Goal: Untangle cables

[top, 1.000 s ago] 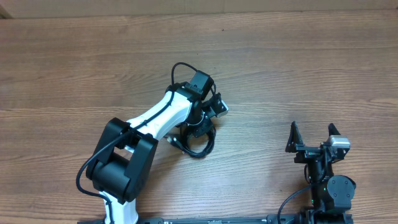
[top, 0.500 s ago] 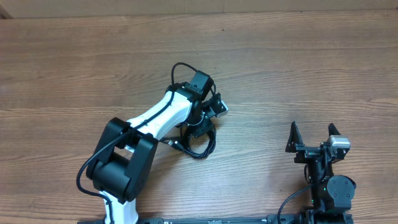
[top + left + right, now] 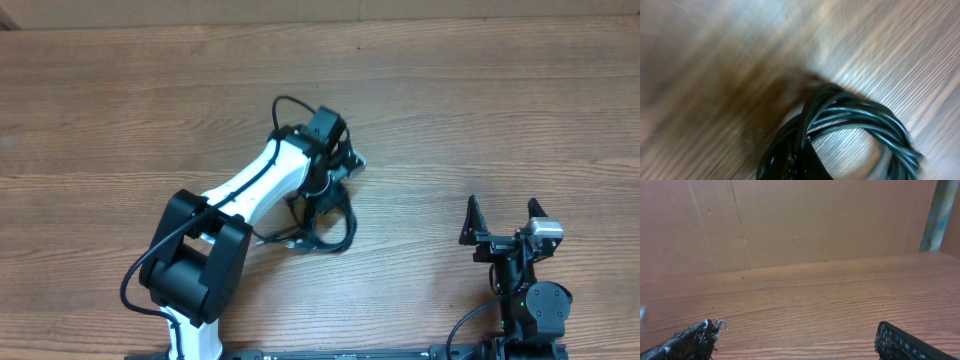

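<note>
Cables [image 3: 328,232] lie bundled on desk [image 3: 120,100] under left hand [image 3: 322,196]; it grips them. Right hand [image 3: 502,228] spread wide, parked well apart. Step: picking up the bundle; next move likely lifts it whole.

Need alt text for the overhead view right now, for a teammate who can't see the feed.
A tangled bundle of thin black cables lies on the wooden table, with the wrist of the left arm directly over it, covering part of it. The right gripper sits open and empty at the near right, well away from the cables.
</note>
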